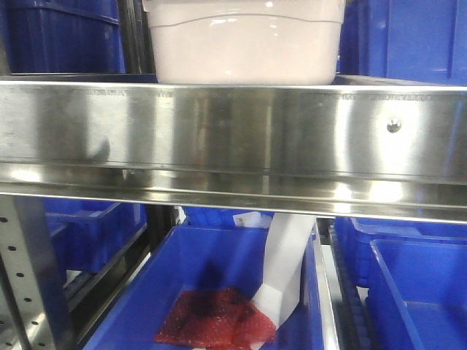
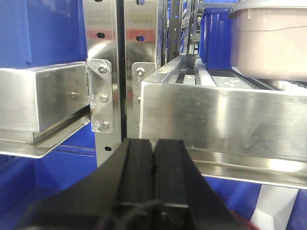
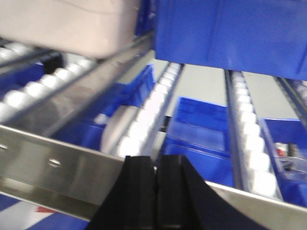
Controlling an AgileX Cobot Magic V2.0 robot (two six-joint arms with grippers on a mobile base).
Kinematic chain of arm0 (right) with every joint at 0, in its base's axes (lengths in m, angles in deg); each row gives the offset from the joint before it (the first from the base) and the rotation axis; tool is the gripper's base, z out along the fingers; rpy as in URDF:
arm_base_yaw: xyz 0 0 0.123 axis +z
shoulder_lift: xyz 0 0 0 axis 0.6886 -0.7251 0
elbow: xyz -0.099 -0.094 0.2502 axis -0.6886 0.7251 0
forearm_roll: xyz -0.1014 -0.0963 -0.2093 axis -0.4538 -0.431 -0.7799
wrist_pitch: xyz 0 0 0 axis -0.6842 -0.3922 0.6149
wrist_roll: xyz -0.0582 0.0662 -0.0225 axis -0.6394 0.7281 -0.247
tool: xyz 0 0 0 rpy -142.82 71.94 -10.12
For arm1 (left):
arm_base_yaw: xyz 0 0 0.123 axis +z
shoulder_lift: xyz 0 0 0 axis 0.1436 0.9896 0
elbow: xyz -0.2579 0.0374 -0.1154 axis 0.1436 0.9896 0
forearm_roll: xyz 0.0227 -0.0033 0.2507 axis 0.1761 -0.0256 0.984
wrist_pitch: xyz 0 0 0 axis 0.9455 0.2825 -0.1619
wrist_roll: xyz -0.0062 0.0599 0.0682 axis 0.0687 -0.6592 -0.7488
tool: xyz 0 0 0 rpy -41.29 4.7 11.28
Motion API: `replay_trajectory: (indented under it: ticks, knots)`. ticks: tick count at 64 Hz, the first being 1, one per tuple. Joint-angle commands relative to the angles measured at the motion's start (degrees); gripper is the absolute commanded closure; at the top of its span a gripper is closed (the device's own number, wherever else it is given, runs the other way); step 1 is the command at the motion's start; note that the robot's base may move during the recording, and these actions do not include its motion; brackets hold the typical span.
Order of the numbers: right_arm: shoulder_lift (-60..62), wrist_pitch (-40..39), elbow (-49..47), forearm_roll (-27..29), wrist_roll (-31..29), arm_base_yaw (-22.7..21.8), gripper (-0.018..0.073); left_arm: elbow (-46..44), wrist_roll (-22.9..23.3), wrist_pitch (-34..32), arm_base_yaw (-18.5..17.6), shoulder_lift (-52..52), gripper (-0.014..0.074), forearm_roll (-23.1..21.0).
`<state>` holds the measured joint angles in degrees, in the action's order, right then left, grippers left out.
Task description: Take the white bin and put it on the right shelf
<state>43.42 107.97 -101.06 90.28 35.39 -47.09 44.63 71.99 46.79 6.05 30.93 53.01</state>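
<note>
The white bin (image 1: 244, 44) sits on the steel right shelf (image 1: 233, 138) and looks a stiff, smooth, slippery tub (bulky, weight unclear), best pinched under its rim from both sides, though left gripper (image 2: 154, 158) and right gripper (image 3: 156, 177) have their fingers pressed together, empty.

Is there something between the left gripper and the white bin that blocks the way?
Yes. The steel front rail of the right shelf stands directly ahead of the left gripper, whose jaws are closed. The white bin sits above and behind that rail, on the rollers.
</note>
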Motion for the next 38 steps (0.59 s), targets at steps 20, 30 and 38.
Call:
replay_trajectory:
  ticks: [20,30,38]
  knots:
    - [10.4,-26.7,20.4,-5.9,9.5,0.0,0.0489,1.0,0.2,-5.1,0.0,-0.6,0.0723,-0.4]
    - [11.8,-25.4,22.6,-7.9,11.7,0.0,0.0489,1.0,0.2,-5.1,0.0,-0.6,0.0723,-0.4]
    - [11.8,-27.3,22.6,-9.4,11.7,0.0,0.0489,1.0,0.2,-5.1,0.0,-0.6,0.0723,-0.4]
